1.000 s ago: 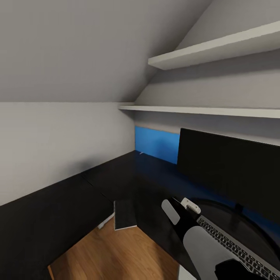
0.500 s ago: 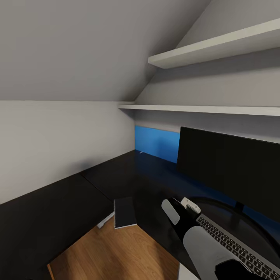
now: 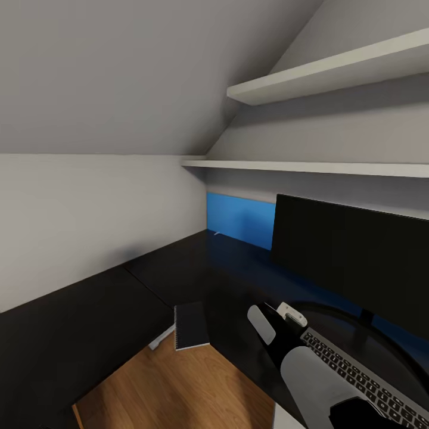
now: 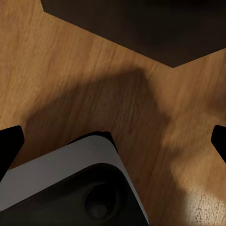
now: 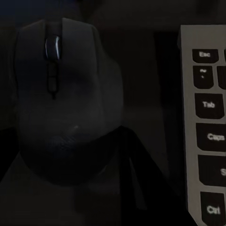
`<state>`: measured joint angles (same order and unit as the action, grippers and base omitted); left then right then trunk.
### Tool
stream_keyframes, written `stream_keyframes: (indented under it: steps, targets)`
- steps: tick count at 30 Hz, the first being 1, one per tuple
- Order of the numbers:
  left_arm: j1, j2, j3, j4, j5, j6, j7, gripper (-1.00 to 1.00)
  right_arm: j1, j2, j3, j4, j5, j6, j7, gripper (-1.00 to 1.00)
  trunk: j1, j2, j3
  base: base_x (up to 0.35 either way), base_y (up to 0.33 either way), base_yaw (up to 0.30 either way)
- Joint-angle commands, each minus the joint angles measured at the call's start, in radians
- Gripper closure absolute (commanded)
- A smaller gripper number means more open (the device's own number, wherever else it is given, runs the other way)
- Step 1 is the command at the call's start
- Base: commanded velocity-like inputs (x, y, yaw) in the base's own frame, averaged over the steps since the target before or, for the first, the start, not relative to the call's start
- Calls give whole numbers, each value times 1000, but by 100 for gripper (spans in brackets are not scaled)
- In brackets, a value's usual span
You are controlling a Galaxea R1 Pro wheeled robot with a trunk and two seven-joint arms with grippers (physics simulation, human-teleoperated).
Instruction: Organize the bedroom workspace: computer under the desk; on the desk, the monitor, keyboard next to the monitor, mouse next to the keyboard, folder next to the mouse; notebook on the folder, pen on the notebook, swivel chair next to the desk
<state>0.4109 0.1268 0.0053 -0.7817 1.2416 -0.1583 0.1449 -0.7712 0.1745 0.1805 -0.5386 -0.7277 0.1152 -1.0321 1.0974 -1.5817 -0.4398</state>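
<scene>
Lying on the black desk just beside the Esc, Tab and Ctrl end of the silver-grey keyboard, the rounded black mouse shows a pale-lit scroll wheel and nearly melts into the dark desktop in the right wrist view. The monitor is cut off at the head view's right edge, and the spiral notebook lies at the desk's inner corner edge. I cannot tell how either gripper's jaws stand.

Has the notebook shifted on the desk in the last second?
No. The notebook sits at the same inner corner edge of the desk; the slight shift against the earliest picture moves the whole scene alike, so it's the camera.
</scene>
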Motion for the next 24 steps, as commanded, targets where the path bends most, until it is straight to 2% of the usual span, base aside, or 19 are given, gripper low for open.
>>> stream_keyframes:
  steps: [1,15,19,24]
  targets:
    - [1,0,-2,-3,8,-3,4,-100,-1,0,2,-1,-3,7,-6,100,0,-1,-1,0,0,0]
    - [1,0,-2,-3,8,-3,4,-100,-1,0,2,-1,-3,7,-6,100,0,-1,-1,0,0,0]
    - [1,2,0,-7,5,-2,3,-100,-1,0,-1,10,-2,10,-8,100,15,-29,-14,0,0,0]
    - [2,2,0,-9,4,-1,1,-100,-2,0,-2,17,-2,13,-9,100,15,-29,-14,0,0,0]
